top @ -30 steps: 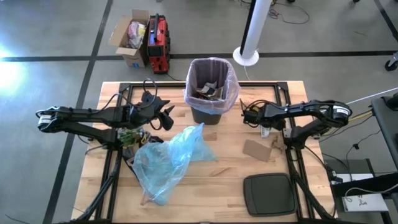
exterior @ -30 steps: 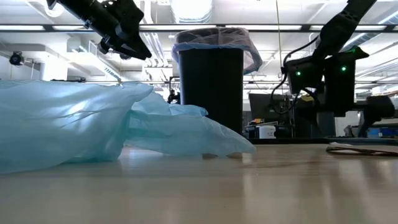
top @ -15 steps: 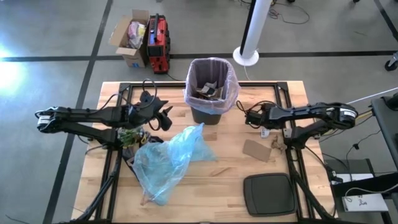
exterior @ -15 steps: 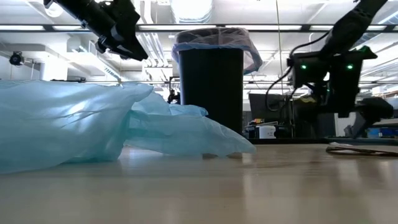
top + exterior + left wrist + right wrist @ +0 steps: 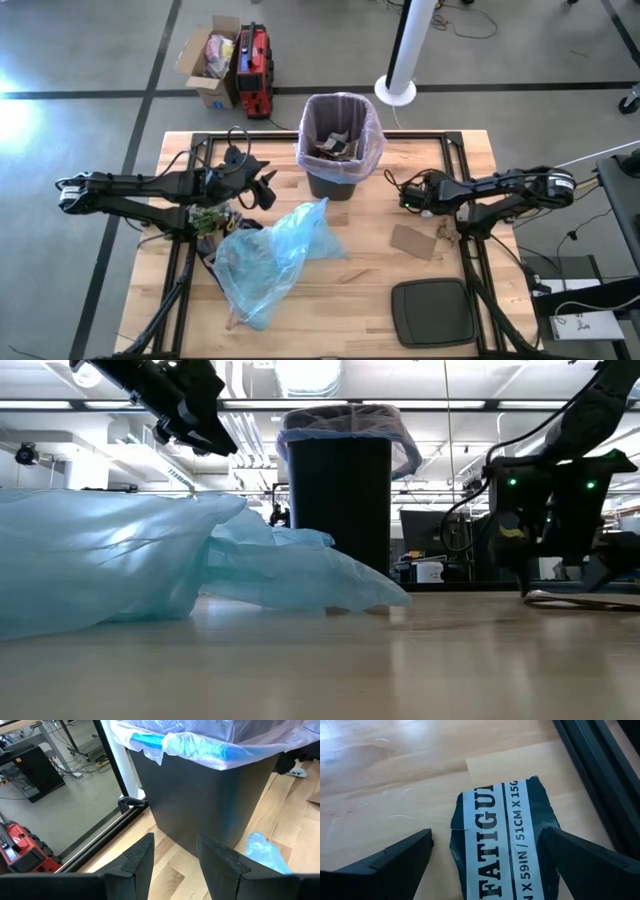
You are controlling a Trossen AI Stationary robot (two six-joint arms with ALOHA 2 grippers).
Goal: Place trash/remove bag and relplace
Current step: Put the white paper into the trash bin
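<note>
Landmark taken: the black bin [image 5: 338,170], standing at the far middle of the wooden table [image 5: 360,290].

Nearest the front edge, well forward and right of the bin, a dark flat pad [image 5: 432,312] is lying on the table. Forward and left of the bin, a light blue plastic bag [image 5: 268,258] is lying crumpled, one corner reaching up close to the bin's base. Forward and right of the bin, a brown cardboard scrap [image 5: 414,242] is resting flat on the boards.

The right claw [image 5: 408,196] is sitting low over the table, just right of the bin and apart from it. Its fingers [image 5: 390,862] are standing fully spread and are gripping nothing; between them, a dark wrapper scrap with white printed bands [image 5: 505,840] is lying on the wood, one edge close against the finger on that side.

The left claw [image 5: 268,190] is hanging raised above the table, left of the bin and aimed at its side wall. Its fingers [image 5: 141,857] are standing partly apart with nothing between them.

The bag [image 5: 372,140], a pale pink-lavender liner, is fitted in the bin with its edge folded over the rim; a blue drawstring [image 5: 150,741] is showing in the fold. The trash [image 5: 336,146], brown paper and cardboard scraps, is lying inside it.

Beyond the table, left of the bin, a cardboard box [image 5: 209,58] and a red case [image 5: 254,68] are standing on the floor
</note>
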